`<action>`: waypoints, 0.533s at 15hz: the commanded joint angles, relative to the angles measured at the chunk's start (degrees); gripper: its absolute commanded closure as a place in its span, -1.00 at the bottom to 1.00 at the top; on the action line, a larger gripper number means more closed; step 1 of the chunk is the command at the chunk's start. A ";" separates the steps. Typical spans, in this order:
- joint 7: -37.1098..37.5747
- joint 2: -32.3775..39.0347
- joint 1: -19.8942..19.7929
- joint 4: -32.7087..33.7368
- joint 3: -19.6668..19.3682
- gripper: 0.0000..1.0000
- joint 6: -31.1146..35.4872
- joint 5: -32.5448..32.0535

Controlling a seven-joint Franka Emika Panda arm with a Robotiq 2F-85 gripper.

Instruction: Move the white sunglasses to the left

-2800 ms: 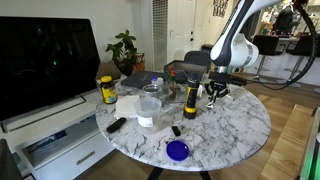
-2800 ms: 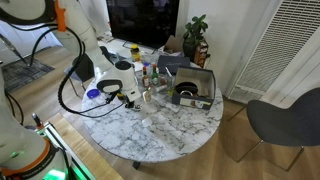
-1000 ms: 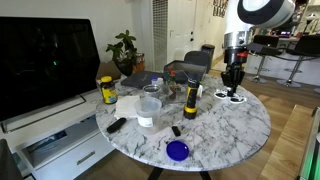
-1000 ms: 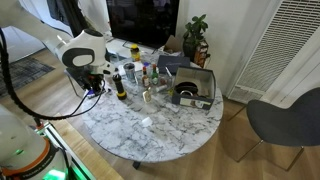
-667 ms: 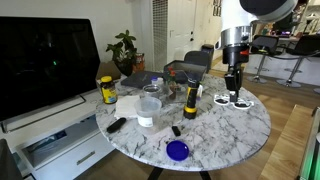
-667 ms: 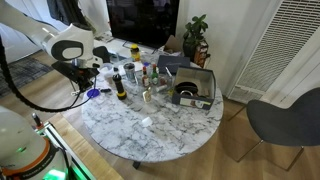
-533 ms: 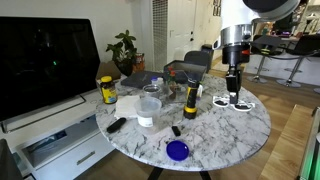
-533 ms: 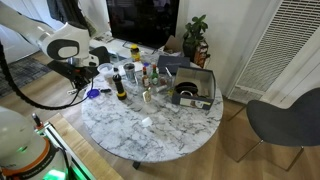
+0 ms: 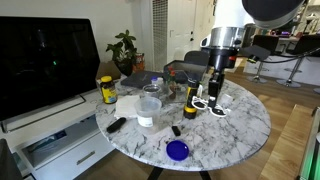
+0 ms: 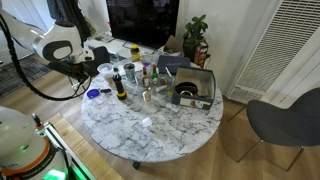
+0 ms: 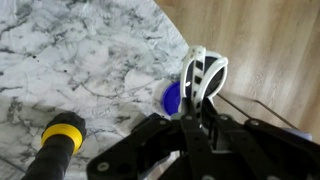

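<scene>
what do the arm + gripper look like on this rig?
The arm has rounded white links with a dark round joint cap. The gripper is all black and blocky, with two fingers. A black cable loops beside the arm. No markings are legible.

- Desk (image 9: 245, 128): bare marble on the broad side away from the clutter, open to pass.
- Yellow-banded flashlight (image 9: 190, 103): upright, near the tool (image 9: 213, 95) clamping the white sunglasses (image 11: 203, 75).
- Blue disc (image 9: 177, 150): flat, at the desk edge.
- Clear cup (image 9: 149, 110), yellow jar (image 9: 107, 90): upright among the clutter.

Gripper (image 10: 86, 70) at the marble table (image 10: 150, 125) edge — blue disc (image 10: 92, 94) near.
</scene>
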 commanded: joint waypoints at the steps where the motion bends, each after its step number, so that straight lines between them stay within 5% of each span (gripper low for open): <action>1: 4.68 8.35 -1.39 3.68 1.19 0.94 6.71 -5.64; 8: 16.56 22.11 -3.63 14.65 -1.69 0.94 9.97 -21.95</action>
